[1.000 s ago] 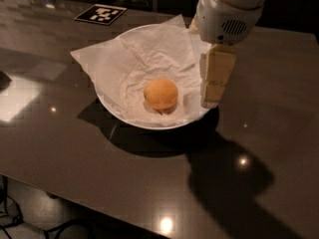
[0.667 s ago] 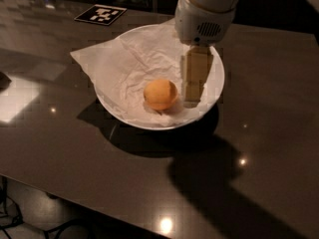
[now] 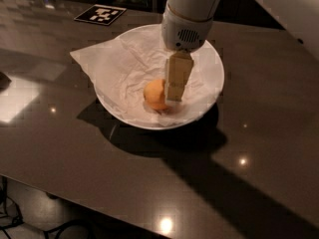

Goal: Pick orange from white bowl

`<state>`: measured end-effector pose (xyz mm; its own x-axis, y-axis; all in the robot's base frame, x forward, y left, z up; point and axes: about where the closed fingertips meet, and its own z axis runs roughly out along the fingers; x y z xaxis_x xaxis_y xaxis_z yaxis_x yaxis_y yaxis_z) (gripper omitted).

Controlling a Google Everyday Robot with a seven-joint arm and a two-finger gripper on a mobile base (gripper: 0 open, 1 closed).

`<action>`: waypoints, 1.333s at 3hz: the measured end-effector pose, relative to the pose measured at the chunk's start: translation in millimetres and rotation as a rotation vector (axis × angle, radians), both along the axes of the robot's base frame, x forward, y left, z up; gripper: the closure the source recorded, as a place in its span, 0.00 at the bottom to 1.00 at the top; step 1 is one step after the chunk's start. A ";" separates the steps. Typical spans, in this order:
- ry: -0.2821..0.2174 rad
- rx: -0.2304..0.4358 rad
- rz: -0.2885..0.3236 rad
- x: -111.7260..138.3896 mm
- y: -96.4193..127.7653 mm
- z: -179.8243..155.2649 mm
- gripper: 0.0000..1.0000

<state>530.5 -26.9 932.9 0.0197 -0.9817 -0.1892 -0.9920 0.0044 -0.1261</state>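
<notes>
The orange (image 3: 153, 94) lies in the white bowl (image 3: 215, 83), a little in front of its middle, on crumpled white paper (image 3: 107, 66) that sticks out past the rim on the left. My gripper (image 3: 173, 96) reaches down into the bowl from the white arm above. It stands at the orange's right side and covers that edge of the fruit. The orange still rests on the paper.
The bowl stands on a dark glossy table (image 3: 259, 148). A black-and-white marker tag (image 3: 100, 14) lies on the table behind the bowl at the far left. The table's front edge runs along the bottom left.
My gripper has moved left and down, from the bowl's right rim into the bowl, right up against the orange. The orange and bowl have not moved.
</notes>
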 end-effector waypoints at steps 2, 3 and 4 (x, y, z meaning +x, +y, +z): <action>0.051 -0.006 -0.064 18.2 2.8 -24.6 0.16; 0.073 -0.018 -0.062 22.9 7.5 -36.3 0.19; 0.097 -0.027 -0.043 24.5 14.7 -47.8 0.19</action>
<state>555.1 -12.1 885.1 -0.0398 -0.9861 -0.1613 -0.9985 0.0453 -0.0306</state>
